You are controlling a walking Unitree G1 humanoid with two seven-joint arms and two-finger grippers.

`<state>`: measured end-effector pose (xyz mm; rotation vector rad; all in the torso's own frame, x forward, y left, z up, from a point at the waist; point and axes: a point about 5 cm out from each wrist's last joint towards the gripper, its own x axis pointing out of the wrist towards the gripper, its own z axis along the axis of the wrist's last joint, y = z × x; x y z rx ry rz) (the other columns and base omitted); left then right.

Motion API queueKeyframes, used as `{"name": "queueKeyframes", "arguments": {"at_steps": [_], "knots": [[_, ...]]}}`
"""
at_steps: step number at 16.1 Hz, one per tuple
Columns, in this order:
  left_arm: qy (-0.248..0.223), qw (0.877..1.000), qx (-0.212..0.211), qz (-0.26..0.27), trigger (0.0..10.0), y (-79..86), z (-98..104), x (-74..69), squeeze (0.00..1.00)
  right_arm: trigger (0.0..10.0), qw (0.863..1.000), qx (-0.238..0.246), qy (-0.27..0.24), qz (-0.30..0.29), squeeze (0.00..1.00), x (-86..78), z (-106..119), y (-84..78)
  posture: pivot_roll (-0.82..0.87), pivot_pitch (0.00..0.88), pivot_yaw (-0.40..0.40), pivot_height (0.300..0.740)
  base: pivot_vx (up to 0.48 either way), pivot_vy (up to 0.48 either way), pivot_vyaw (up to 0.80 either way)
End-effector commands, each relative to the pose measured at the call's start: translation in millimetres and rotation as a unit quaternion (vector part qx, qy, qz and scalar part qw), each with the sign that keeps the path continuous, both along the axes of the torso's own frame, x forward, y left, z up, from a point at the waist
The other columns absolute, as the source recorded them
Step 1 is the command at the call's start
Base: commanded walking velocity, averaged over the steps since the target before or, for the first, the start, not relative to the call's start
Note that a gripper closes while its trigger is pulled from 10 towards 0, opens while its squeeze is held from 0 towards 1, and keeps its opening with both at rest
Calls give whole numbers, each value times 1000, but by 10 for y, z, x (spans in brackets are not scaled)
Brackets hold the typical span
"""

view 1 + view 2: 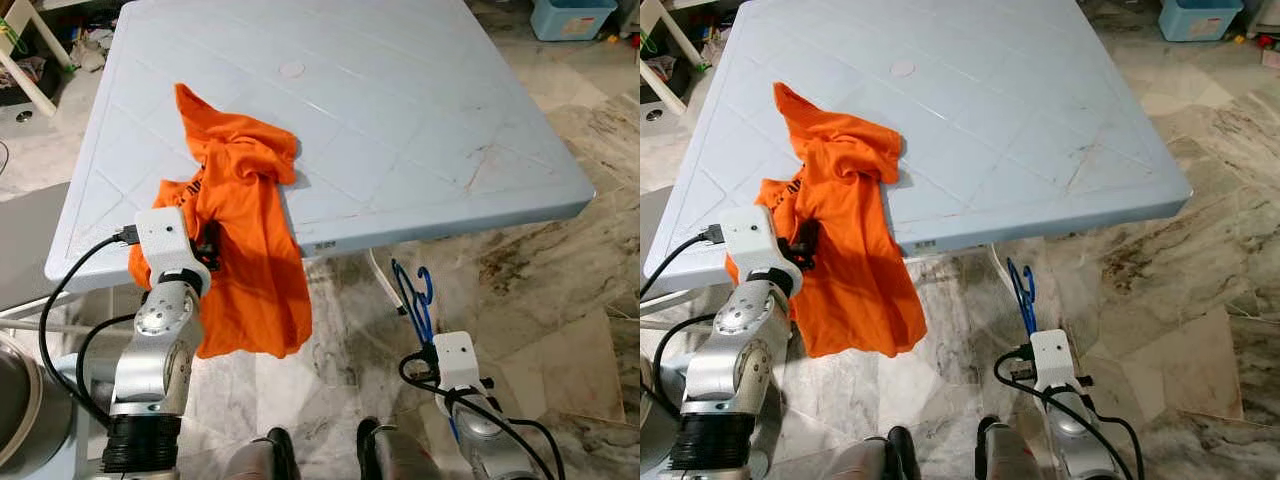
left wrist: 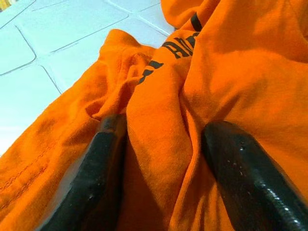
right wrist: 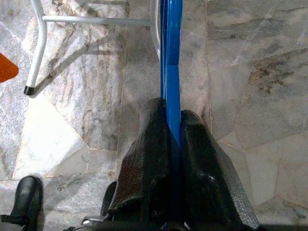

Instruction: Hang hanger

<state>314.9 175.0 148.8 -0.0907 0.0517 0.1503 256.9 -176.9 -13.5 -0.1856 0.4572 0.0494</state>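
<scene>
An orange shirt lies on the pale blue table near its front left corner, and half of it hangs over the front edge. My left gripper is at that edge, against the shirt. In the left wrist view its fingers stand apart with a fold of orange cloth between them, so the gripper is open. A blue hanger stands upright, low over the floor in front of the table. My right gripper is shut on its lower bar.
A white table leg stands on the marble floor under the table. A blue bin sits on the floor at the back right. White furniture is at the far left and a metal pot at my near left.
</scene>
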Motion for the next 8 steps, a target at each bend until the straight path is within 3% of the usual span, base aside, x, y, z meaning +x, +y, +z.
{"name": "queueKeyframes", "arguments": {"at_steps": [1,4,8], "knots": [[26,999,41,22,0,118,-146,-54,0,10000,1000,4,14,1,0,-71,-70,19,-151,262,69,740,0,0,0],[10,999,46,15,0,66,-117,-43,0,10000,999,7,37,7,0,-110,-137,23,-151,256,68,740,0,0,0],[-16,999,38,9,0,65,-43,16,0,10000,995,-17,96,21,0,-307,-343,-17,-146,244,64,740,0,0,0]]}}
